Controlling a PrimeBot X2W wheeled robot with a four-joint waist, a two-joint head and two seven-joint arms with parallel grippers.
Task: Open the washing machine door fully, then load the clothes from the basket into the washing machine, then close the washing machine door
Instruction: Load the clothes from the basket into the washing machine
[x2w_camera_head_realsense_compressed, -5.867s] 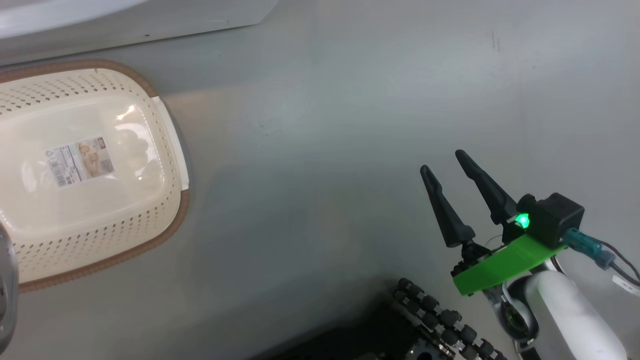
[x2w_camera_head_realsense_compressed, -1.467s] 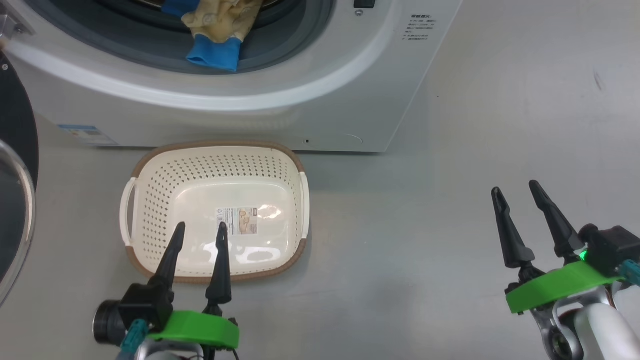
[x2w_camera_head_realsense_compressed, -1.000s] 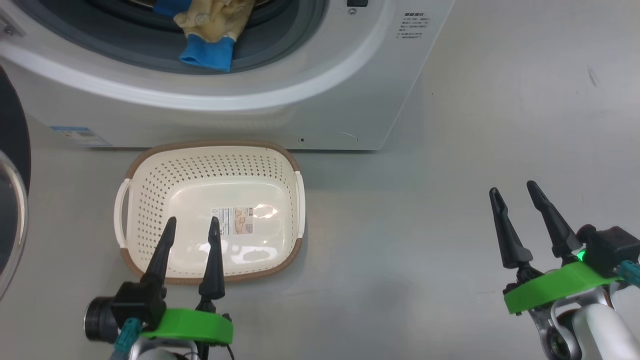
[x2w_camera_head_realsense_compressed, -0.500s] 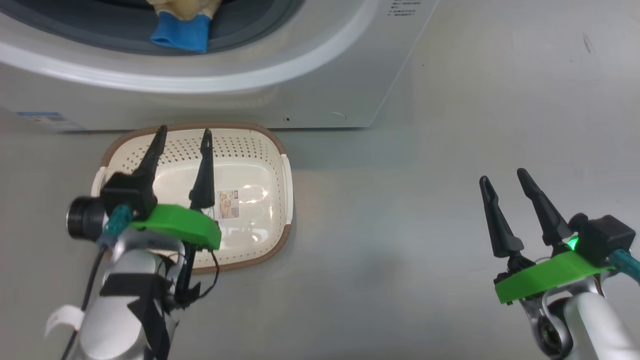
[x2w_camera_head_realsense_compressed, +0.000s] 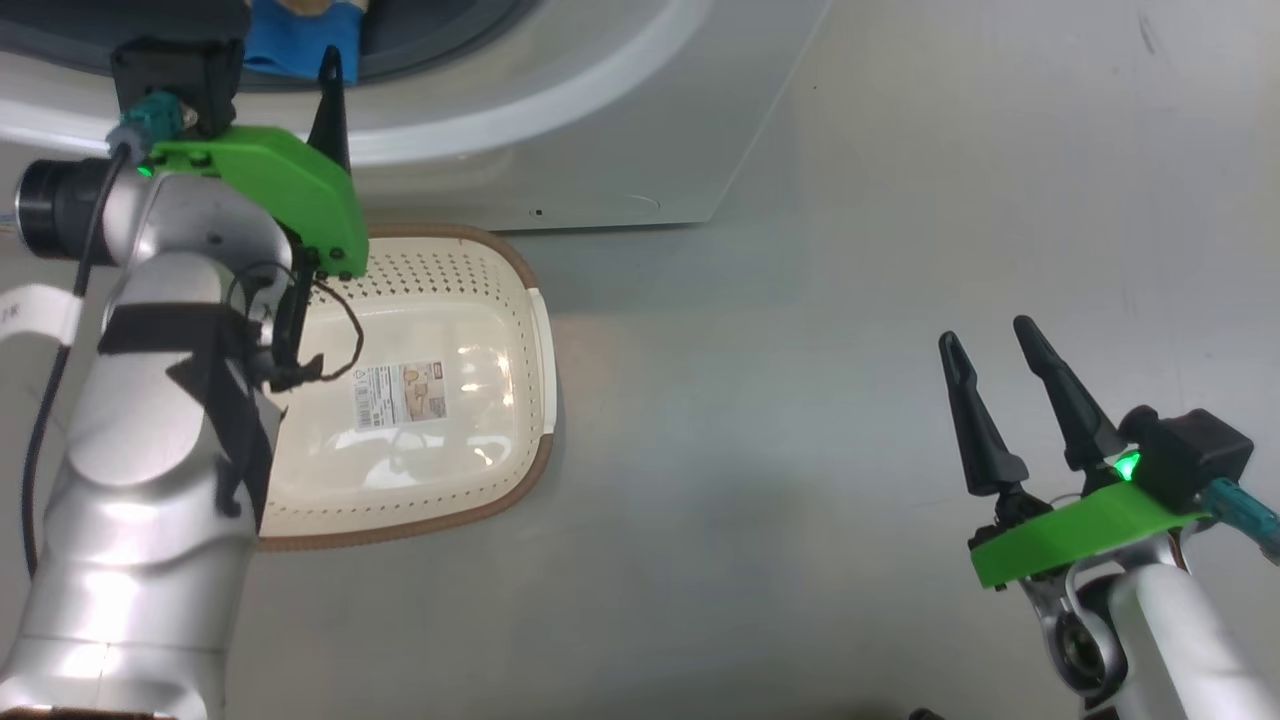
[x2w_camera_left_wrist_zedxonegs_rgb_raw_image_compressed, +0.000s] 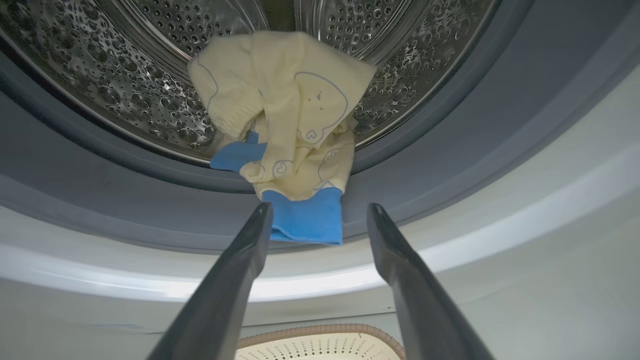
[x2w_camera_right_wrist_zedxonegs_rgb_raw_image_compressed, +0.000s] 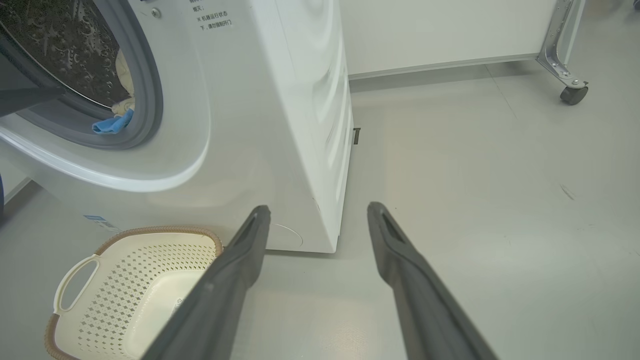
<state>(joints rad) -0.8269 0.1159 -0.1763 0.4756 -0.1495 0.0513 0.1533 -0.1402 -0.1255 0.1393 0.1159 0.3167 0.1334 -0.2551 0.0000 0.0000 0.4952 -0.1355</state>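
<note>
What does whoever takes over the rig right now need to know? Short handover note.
Left gripper: open, empty, pointed at the washer mouth.
Right gripper: open, empty, over bare floor off to the right.
Basket: empty, on the floor in front of the washer.
Clothes: at the drum lip, blue cuff hanging out over the gasket.
Done: door open, basket unloaded.
To do: push the cuff fully inside, probably with the left gripper, then close the door.
</note>
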